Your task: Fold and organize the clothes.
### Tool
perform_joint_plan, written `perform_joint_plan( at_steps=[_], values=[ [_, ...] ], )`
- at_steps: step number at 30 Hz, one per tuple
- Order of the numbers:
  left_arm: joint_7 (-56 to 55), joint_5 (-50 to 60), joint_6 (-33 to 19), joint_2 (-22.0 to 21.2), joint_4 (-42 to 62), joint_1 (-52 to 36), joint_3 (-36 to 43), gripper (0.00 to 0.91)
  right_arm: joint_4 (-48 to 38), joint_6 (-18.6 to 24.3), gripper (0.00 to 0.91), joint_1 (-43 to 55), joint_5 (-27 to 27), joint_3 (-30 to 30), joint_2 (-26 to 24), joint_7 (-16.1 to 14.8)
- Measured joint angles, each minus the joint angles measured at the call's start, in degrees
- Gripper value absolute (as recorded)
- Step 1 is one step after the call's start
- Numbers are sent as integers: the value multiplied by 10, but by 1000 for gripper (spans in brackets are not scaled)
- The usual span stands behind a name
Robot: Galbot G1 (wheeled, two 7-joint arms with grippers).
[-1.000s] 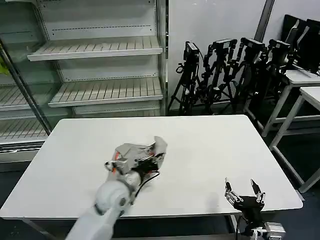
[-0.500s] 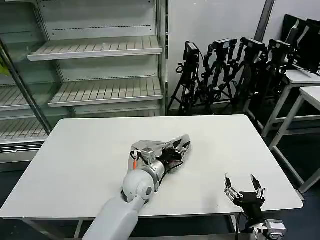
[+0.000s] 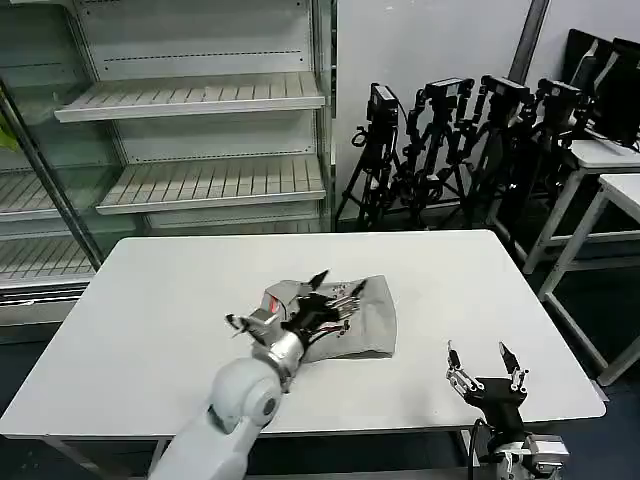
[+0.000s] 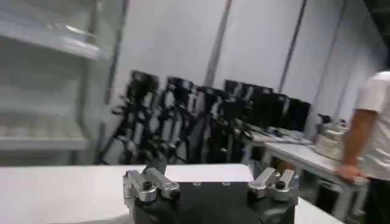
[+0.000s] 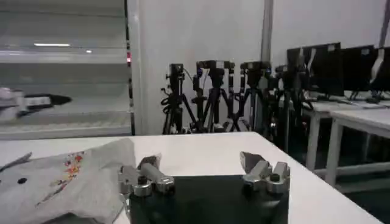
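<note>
Grey shirt (image 3: 362,318) mid-table, left gripper (image 3: 335,290) above, spread

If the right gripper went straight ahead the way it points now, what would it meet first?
Probably nothing near: the open right gripper points across bare white table. The folded light grey shirt lies off to one side; depth is unclear.

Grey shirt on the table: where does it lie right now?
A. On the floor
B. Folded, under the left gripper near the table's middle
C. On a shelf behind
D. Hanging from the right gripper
B: the grey shirt lies folded on the white table beneath the open left gripper; the right gripper is open and empty at the near edge.
</note>
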Motion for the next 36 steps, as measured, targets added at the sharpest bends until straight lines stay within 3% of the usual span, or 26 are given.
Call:
perform_joint_plan(
  at_steps=[14, 24, 36],
  values=[
    [-16, 130, -111, 13, -124, 204, -148, 907, -10, 61, 907, 12, -55, -18, -2, 1],
    [-11, 182, -141, 1, -177, 302, -195, 907, -14, 84, 907, 13, -70, -24, -5, 7],
    [-3, 215, -156, -11, -205, 350, -210, 907, -11, 95, 907, 14, -82, -32, -5, 12]
  ],
)
